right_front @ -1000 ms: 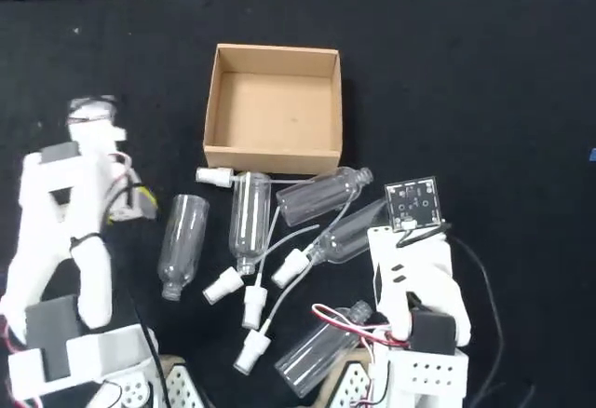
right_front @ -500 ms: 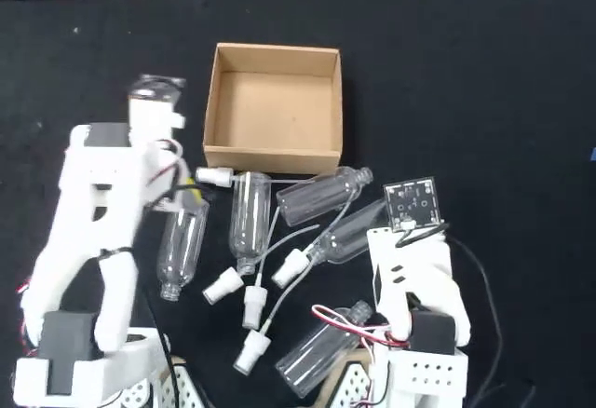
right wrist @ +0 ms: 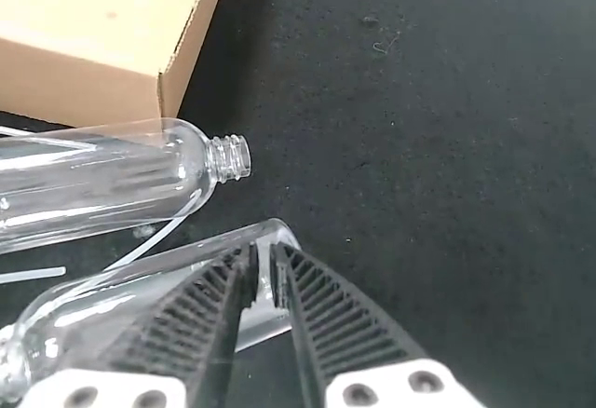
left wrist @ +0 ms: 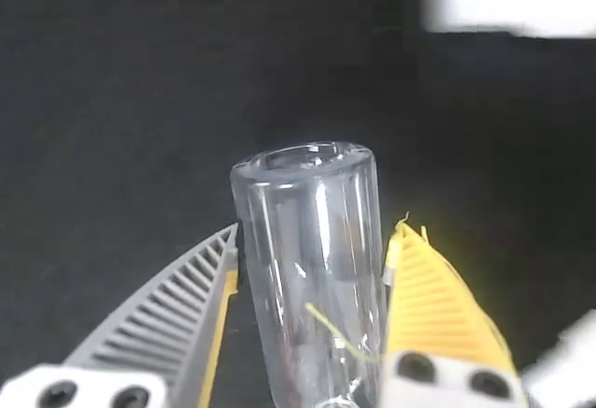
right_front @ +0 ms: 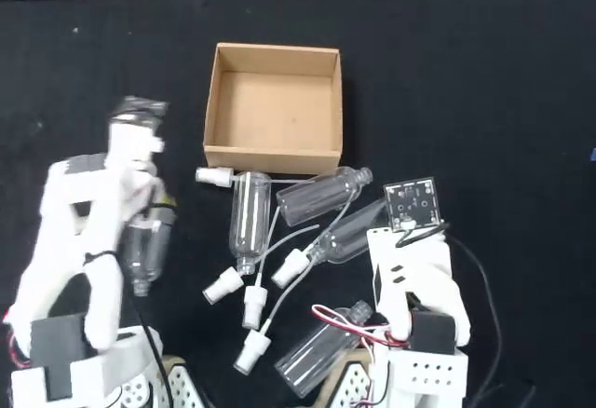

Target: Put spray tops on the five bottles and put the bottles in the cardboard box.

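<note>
left gripper [left wrist: 317,240]: jaws are part open around a clear bottle [right_front: 142,245] mid-body, left of the cardboard box [right_front: 273,110]. right gripper [right wrist: 263,264]: jaws are sitting closed, empty. bottle is looking light, slick, squashable: body grip, neck free.

High camera is looking down at a slant over the black table [right_front: 484,73], well above. Left wrist camera is sitting very close on a bottle [left wrist: 312,231]. Right wrist camera is pointing low across the table, sharing the box [right wrist: 93,26] corner with the high view.
</note>
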